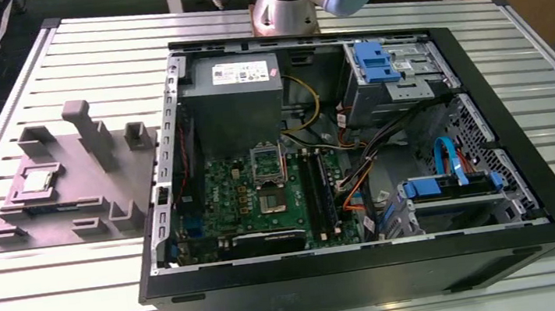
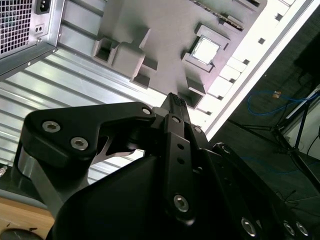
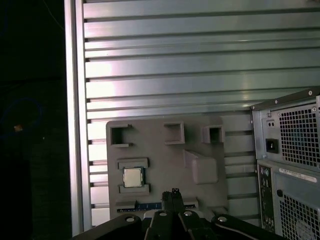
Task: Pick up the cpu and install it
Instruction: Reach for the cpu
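Cpu [image 3: 132, 177] on grey block [image 3: 165, 162], apart from claw [image 3: 173, 193]

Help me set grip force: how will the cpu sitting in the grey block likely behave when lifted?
The cpu is a thin flat square, so probably stiff and light. Its shiny metal top may be slippery. Lying flat within a raised frame on the grey block, it is unlikely to roll or tip.

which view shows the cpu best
The first wrist view: the cpu lies square-on and unblocked in its recess on the grey block. The second wrist view shows it slanted and washed by glare; the exterior view shows it small, on the exterior view's left.
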Available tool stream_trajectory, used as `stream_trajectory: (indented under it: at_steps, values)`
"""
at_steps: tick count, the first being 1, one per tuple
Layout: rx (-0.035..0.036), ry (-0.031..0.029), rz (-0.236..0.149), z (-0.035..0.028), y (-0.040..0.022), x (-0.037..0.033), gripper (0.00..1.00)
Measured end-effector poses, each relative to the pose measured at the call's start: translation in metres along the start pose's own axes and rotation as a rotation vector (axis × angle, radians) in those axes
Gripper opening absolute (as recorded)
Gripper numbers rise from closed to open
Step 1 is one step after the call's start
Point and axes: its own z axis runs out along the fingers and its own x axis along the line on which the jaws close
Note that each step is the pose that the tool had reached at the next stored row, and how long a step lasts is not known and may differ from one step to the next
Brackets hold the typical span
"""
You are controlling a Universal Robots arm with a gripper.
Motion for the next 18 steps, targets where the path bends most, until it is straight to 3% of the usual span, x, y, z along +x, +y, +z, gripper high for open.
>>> stream_trajectory:
  at_steps: [12, 18]
  values:
    - [0.0, 0.0, 0.0, 0.0, -0.0001, 0.0012, 0.1]
    - [-0.0001, -0.0001, 0.0, -0.0001, -0.0007, 0.0098, 0.1]
